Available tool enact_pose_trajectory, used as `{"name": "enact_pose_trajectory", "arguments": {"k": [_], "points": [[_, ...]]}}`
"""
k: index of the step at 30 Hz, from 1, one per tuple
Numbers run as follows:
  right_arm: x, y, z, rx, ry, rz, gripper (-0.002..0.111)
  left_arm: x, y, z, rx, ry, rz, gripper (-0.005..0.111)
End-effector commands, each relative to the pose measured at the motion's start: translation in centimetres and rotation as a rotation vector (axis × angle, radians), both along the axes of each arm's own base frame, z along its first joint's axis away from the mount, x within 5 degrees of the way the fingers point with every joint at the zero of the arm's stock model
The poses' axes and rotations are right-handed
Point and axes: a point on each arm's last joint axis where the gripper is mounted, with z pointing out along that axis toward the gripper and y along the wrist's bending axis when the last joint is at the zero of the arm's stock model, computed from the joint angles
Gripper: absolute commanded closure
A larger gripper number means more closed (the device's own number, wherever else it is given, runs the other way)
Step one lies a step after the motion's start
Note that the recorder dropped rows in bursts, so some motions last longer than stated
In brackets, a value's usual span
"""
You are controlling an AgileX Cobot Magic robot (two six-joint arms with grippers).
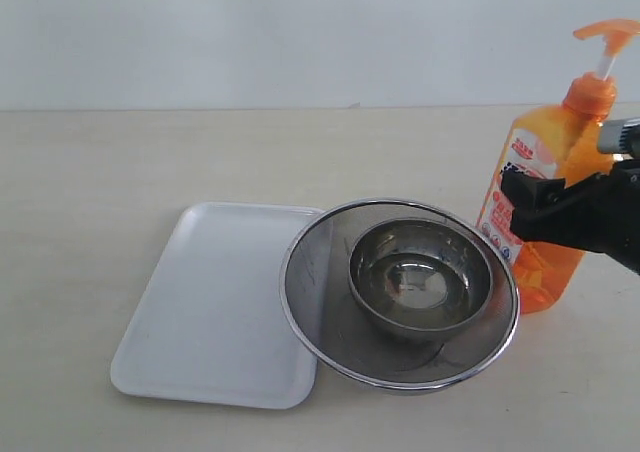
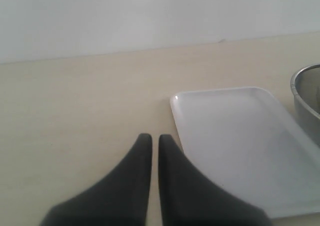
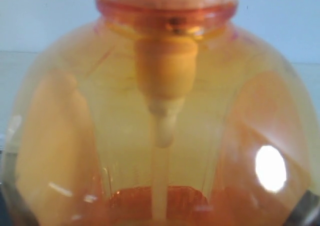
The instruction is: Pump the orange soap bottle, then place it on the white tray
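While the right gripper (image 1: 535, 207) has its black jaws closed around the middle of the orange soap bottle (image 1: 560, 142), the bottle stands at the far right of the table (image 1: 150, 152). Its base seems to rest on the surface, and its body leans a little. The pump head (image 1: 610, 34) sits raised with the white stem (image 1: 604, 67) showing under it. I judge pumping to be the step in hand, though nothing shows whether a press has been made.

The left gripper (image 2: 151, 146) is well above bare table just beside the white tray (image 2: 235, 136). Its fingers are almost together, with only a thin slit between them and nothing held. It is well apart from the bottle and does not show in the exterior view.

To pump well, the right grip should stay firm and bring the bottle upright first, because a push on a leaning bottle would tip it. The press should come straight down on the flat top of the pump head, along the stem, not on the spout. Narrow fingers suit that as a blunt tip. The plastic looks smooth and likely flexes, so a moderate squeeze seems safer than a hard one.

The steel bowl (image 1: 420, 272) sits inside the round strainer (image 1: 320, 282), just beside the bottle and between it and the tray. The strainer's rim overlaps the tray's right edge, so only the left part of the tray lies free for the later placing.
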Motion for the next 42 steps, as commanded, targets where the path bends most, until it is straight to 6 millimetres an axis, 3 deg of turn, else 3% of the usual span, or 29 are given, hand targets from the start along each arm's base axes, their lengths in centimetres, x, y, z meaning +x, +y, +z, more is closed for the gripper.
{"name": "enact_pose_trajectory", "arguments": {"k": [1, 14, 35, 42], "points": [[0.1, 0.0, 0.2, -0.049, -0.038, 0.013, 0.107, 0.0, 0.0, -0.1, -0.005, 0.001, 0.000, 0.102], [0.1, 0.0, 0.4, -0.103, -0.068, 0.028, 0.107, 0.0, 0.0, -0.1, -0.005, 0.001, 0.000, 0.102], [0.3, 0.0, 2.6, -0.031, -0.297, -0.002, 0.109, 0.0, 0.0, -0.1, -0.005, 0.001, 0.000, 0.102], [-0.3, -0.3, 5.0, -0.028, -0.391, -0.028, 0.109, 0.0, 0.0, -0.1, -0.005, 0.001, 0.000, 0.102]]}}
